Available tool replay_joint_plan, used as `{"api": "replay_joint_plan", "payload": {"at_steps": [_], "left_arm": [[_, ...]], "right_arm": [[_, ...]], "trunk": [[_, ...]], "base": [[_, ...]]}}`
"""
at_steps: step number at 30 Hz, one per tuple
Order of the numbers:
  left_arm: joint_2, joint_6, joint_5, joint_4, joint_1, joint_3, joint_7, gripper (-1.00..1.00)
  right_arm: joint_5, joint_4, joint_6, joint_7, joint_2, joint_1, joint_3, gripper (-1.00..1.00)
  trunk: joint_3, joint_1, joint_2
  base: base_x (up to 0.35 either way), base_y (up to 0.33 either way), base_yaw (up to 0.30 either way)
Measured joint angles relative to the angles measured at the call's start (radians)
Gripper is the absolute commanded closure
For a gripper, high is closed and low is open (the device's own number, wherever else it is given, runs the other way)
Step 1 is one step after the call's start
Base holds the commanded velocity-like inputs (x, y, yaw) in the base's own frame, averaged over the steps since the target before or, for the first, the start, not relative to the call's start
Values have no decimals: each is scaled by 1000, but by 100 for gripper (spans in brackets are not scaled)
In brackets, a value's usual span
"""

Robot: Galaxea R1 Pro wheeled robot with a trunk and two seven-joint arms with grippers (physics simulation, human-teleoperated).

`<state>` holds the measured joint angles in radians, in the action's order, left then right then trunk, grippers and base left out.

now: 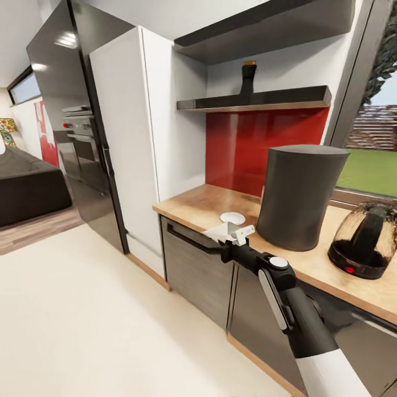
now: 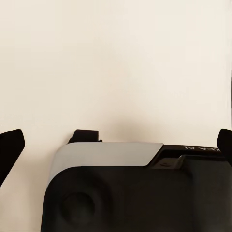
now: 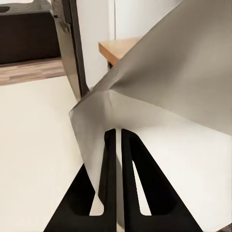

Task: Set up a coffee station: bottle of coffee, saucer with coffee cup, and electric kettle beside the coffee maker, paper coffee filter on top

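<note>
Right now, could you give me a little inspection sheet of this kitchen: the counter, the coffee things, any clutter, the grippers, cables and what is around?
Surface: wooden countertop over grey cabinets.
Job's things: dark coffee maker upright on the countertop; glass kettle on the side away from the fridge; white saucer on its other side; dark bottle on the lower shelf; paper filter in the right gripper.
Clutter: nothing seen.
Grippers: right gripper shut on the filter, at the countertop's front edge; left gripper open, over pale floor.
Cables: nothing seen.
Surroundings: black fridge, red wall panel, window, sofa.
</note>
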<state>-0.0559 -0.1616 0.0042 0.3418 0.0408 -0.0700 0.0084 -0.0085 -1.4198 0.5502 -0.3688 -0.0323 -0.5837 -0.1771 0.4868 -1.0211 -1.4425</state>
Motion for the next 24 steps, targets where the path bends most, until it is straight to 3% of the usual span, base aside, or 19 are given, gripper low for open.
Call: {"api": "replay_joint_plan", "payload": {"at_steps": [7,12,19,24], "left_arm": [[0,0,0,0,0,0,0,-100],[0,0,0,0,0,-1,0,-100],[0,0,0,0,0,-1,0,-100],[0,0,0,0,0,0,0,-100]], "right_arm": [[0,0,0,0,0,0,0,100],[0,0,0,0,0,0,0,100],[0,0,-1,0,0,0,0,100],[0,0,0,0,0,0,0,100]], "trunk": [[0,0,0],[0,0,0],[0,0,0],[0,0,0]], "base": [[1,13,-269],[103,205,-226],[169,265,-68],[61,82,-48]]}}
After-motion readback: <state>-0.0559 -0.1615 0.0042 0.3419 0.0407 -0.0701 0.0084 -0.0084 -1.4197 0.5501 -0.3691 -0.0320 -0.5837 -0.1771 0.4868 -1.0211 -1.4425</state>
